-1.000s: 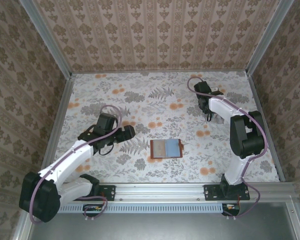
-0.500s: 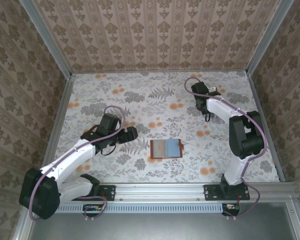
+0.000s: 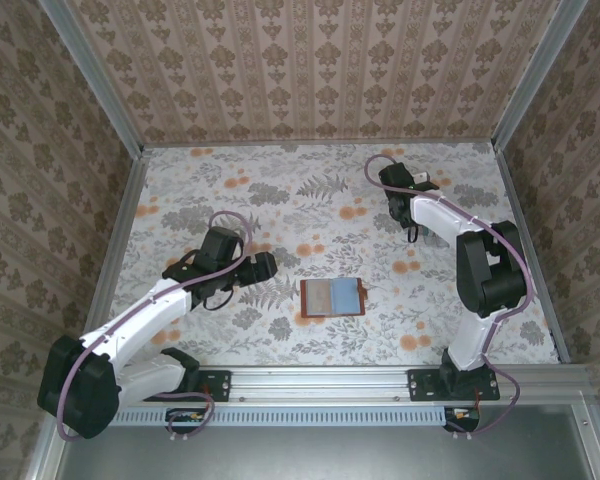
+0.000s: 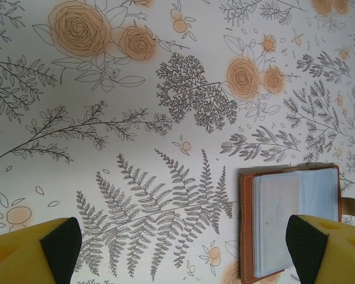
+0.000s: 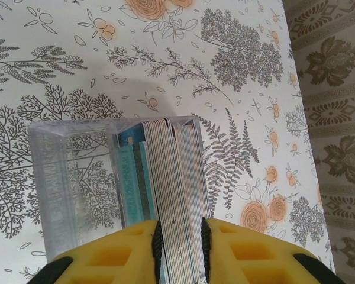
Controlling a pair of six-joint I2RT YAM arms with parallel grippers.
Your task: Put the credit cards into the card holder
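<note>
The card holder lies open on the floral table, reddish-brown with pale pockets facing up; in the left wrist view the card holder sits at lower right. My left gripper hovers just left of it, open, and between the fingers of the left gripper there is only tabletop. At the back right, my right gripper points down. In the right wrist view the credit cards stand on edge as a stack in a clear tray, and my right gripper is part open above that stack.
More teal cards stand in the tray left of the stack. Patterned walls enclose the table on three sides; the right wall runs close to the tray. An aluminium rail runs along the near edge.
The right jaws have partly closed above the card stack, and that gripper has shifted slightly left. The left gripper has moved a little right toward the card holder, still open.
</note>
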